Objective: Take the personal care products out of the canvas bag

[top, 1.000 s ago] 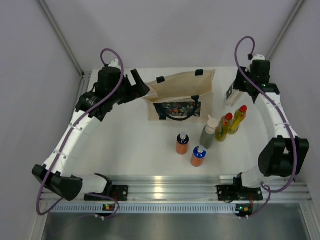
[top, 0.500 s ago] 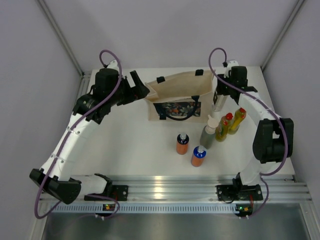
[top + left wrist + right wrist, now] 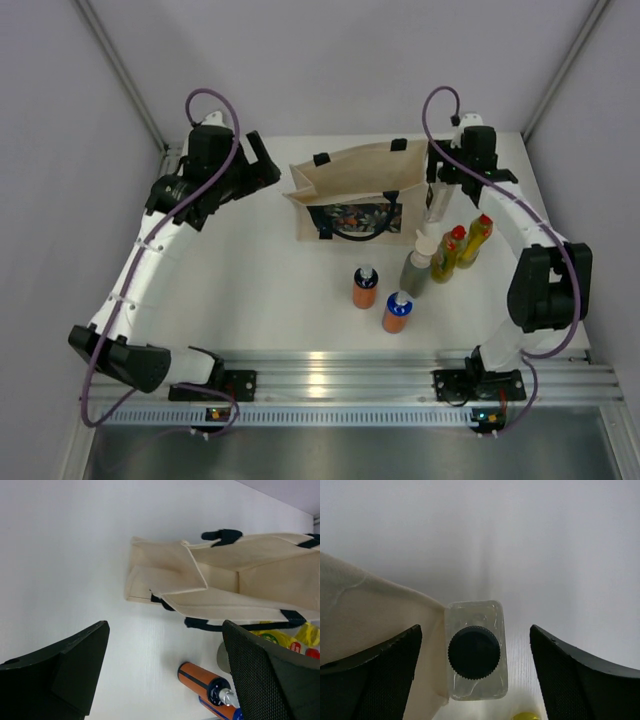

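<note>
The beige canvas bag (image 3: 355, 185) lies at the back middle of the table, its mouth open upward; the part of the inside seen in the left wrist view (image 3: 225, 580) looks empty. That gripper (image 3: 164, 625) is open, holding nothing, left of the bag. My right gripper (image 3: 437, 188) is open over a pale bottle with a dark cap (image 3: 475, 652), which stands upright against the bag's right side (image 3: 370, 600) with a gap to each finger. Two orange bottles (image 3: 365, 288) (image 3: 397, 313), a grey-green bottle (image 3: 416, 268) and two yellow bottles (image 3: 446, 255) (image 3: 476, 240) stand in front of the bag.
Grey walls enclose the table on the left, back and right. A metal rail (image 3: 350, 372) with both arm bases runs along the near edge. The yellow bottles stand just in front of the pale bottle (image 3: 436, 210).
My right gripper carried the pale bottle left from the back right corner to the bag's side, then opened off it. My left gripper drew back leftward from the bag's mouth.
</note>
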